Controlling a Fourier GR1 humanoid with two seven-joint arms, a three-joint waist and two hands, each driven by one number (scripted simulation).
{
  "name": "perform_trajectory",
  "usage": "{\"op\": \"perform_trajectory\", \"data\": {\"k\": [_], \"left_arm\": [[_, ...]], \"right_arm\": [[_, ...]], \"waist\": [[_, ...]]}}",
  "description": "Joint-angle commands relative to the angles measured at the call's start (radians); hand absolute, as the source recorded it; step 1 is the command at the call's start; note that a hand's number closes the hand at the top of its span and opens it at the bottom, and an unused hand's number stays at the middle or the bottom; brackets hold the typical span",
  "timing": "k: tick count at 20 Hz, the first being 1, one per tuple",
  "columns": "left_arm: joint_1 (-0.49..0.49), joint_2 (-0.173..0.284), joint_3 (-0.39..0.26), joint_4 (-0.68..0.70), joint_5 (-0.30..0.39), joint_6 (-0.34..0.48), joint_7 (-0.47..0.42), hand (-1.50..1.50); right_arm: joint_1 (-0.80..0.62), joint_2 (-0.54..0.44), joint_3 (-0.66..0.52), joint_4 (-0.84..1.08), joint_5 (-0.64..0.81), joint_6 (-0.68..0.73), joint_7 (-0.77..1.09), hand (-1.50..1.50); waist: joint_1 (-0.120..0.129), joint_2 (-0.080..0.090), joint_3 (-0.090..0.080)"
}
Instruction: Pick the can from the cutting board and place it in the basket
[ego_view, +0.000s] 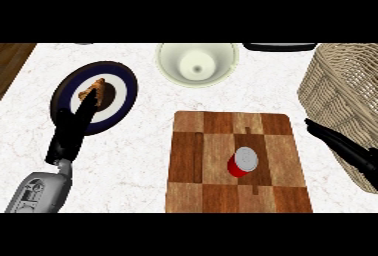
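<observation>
A red can (242, 162) with a silver top stands on the wooden cutting board (214, 195) in the middle of the counter. The woven basket (341, 90) sits at the right edge, partly cut off by the view. My right hand (341, 149) comes in from the right with straight black fingers, between the board's right edge and the basket, apart from the can. At the left, my left hand (72, 130) rests open with its fingers up, its tips over a plate.
A dark-rimmed plate (122, 80) with a brown pastry (98, 91) lies at the back left. A pale bowl (197, 62) stands behind the board. A dark object (279, 46) shows at the back edge. A wooden floor shows beyond the counter edge at the far left.
</observation>
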Motion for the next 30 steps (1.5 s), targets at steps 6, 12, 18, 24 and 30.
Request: {"op": "perform_trajectory", "data": {"k": [6, 12, 18, 24, 30], "left_arm": [[-0.031, 0.005, 0.070, 0.020, -0.015, -0.064, 0.014, 0.00], [-0.043, -0.052, 0.066, 0.035, -0.060, -0.056, -0.004, 0.00], [-0.001, -0.028, 0.099, -0.091, -0.061, -0.097, 0.086, 0.00], [0.036, -0.091, 0.080, -0.097, -0.111, -0.067, 0.054, 0.00], [-0.001, -0.133, 0.085, 0.055, -0.158, -0.048, -0.061, 0.00]], "right_arm": [[-0.033, 0.166, 0.128, 0.032, 0.168, -0.017, 0.012, -1.50], [-0.132, 0.232, 0.134, 0.251, 0.287, -0.060, -0.094, -1.50], [-0.105, 0.285, 0.163, 0.279, 0.350, -0.082, -0.142, -1.50], [-0.082, 0.343, 0.210, 0.216, 0.404, -0.069, -0.061, -1.50], [-0.207, 0.356, 0.169, 0.394, 0.423, -0.059, -0.099, -1.50]], "waist": [[-0.001, 0.000, 0.000], [0.002, 0.001, 0.000], [0.003, 0.000, 0.000], [0.001, -0.001, 0.000], [0.001, 0.001, 0.000]]}}
